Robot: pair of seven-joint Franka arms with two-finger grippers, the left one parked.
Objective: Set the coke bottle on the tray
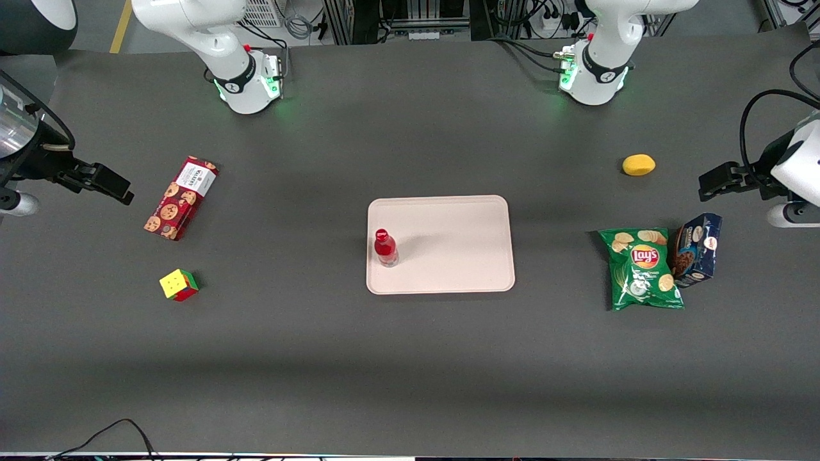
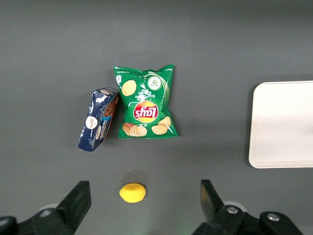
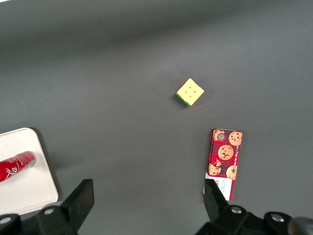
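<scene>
The coke bottle, with red cap and red label, stands upright on the pale pinkish-beige tray, near the tray's edge toward the working arm's end. The right wrist view shows the bottle near the middle of one edge of the tray. My gripper hangs above the table at the working arm's end, well away from the tray and beside the red cookie box. In the right wrist view the gripper is open, with only bare table between its fingers. The left wrist view shows an end of the tray.
A red cookie box and a colour cube lie toward the working arm's end; both show in the right wrist view, box and cube. A green chips bag, blue cookie box and yellow lemon lie toward the parked arm's end.
</scene>
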